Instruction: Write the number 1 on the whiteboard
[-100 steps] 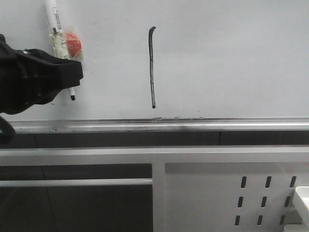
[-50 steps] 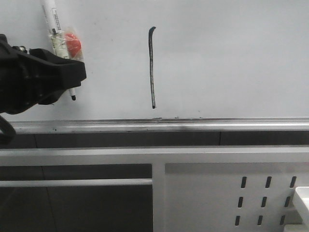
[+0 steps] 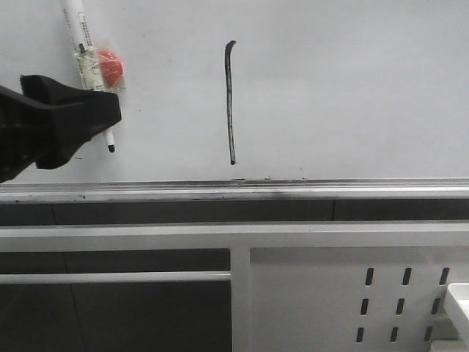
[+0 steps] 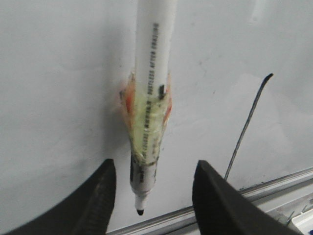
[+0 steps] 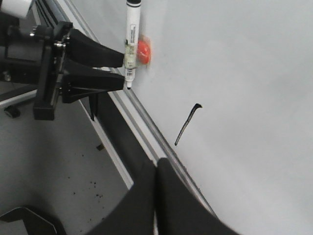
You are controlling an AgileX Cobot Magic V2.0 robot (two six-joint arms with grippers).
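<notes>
Front view: the whiteboard (image 3: 352, 88) fills the upper part, its silver ledge (image 3: 293, 189) along the bottom edge
Number 1 (image 3: 231, 103): thin dark near-vertical stroke, small hook on top; left of the board's middle, ending just above the ledge
Marker (image 4: 149, 98): white, stuck to the board with tape and a red piece; tip down
Left gripper (image 4: 151, 196): fingers spread either side of the marker tip, touching nothing
Right gripper (image 5: 155, 196): fingers pressed together, holding nothing

Marker (image 3: 89, 64) left of number 1 (image 3: 231, 103)
</notes>
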